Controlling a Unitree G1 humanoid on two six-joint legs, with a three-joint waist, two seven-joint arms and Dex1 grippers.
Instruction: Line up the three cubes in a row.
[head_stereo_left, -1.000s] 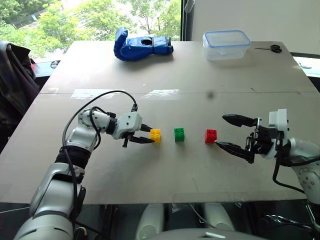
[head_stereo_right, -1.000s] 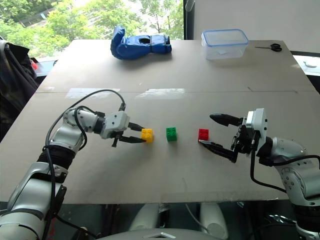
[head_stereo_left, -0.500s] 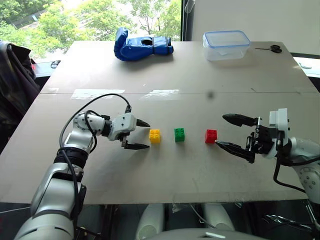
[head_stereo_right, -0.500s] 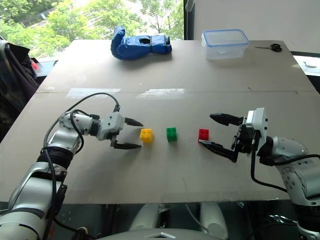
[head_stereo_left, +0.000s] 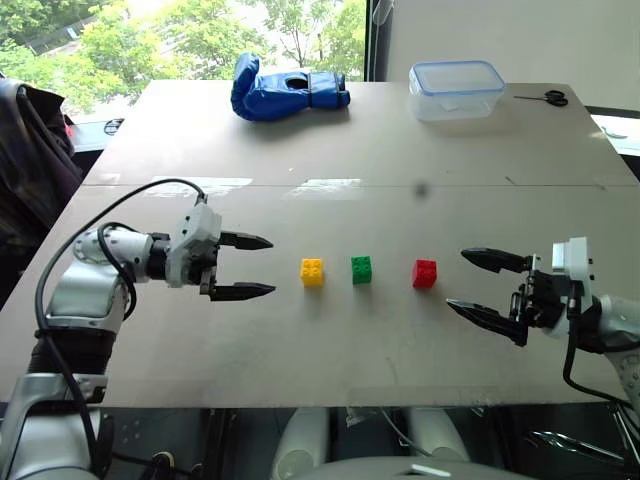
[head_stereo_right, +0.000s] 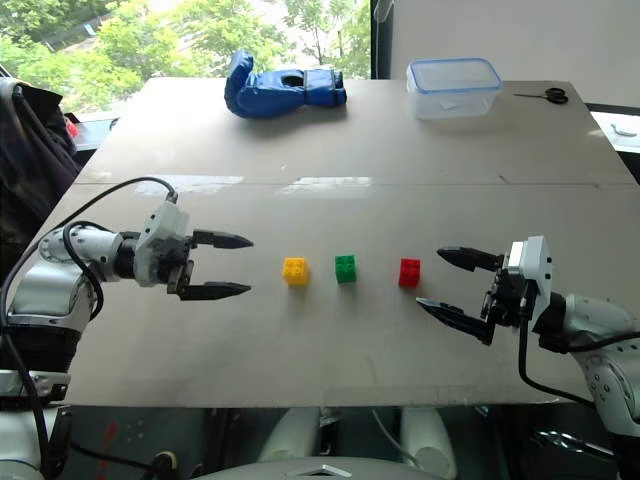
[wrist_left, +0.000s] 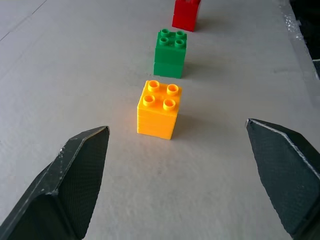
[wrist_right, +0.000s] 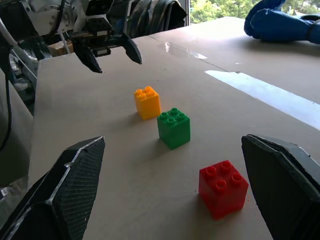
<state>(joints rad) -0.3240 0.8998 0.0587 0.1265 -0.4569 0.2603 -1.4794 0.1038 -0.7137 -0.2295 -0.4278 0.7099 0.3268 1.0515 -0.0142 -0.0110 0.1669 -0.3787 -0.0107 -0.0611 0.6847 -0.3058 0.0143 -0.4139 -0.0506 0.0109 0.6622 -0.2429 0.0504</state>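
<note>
**A:** What sits nearest the robot?

**B:** The two arms, low over a wide tan cardboard-topped table (head_stereo_left: 330, 340). The left gripper (head_stereo_left: 258, 266) hangs at the left with its two black fingers spread wide, holding nothing, tips pointing right toward the cubes. The right gripper (head_stereo_left: 478, 284) mirrors it at the right, fingers likewise spread and empty, tips pointing left.

**A:** And the cubes?

**B:** Between the grippers, in one straight row across the table, unevenly spaced and apart from each other: a small yellow plastic studded cube (head_stereo_left: 312, 272) on the left, a matching green cube (head_stereo_left: 361, 269) in the middle, a red cube (head_stereo_left: 424, 273) on the right. All stand upright, studs up. Neither gripper touches a cube (the yellow is near the left fingertips, the red near the right ones).

**A:** Further back?

**B:** At the far edge, a blue padded boxing glove (head_stereo_left: 288, 86) lies left of centre, and a clear lidded plastic container (head_stereo_left: 455, 89) right of it. Small black scissors (head_stereo_left: 547, 98) lie in the far right corner.
</note>
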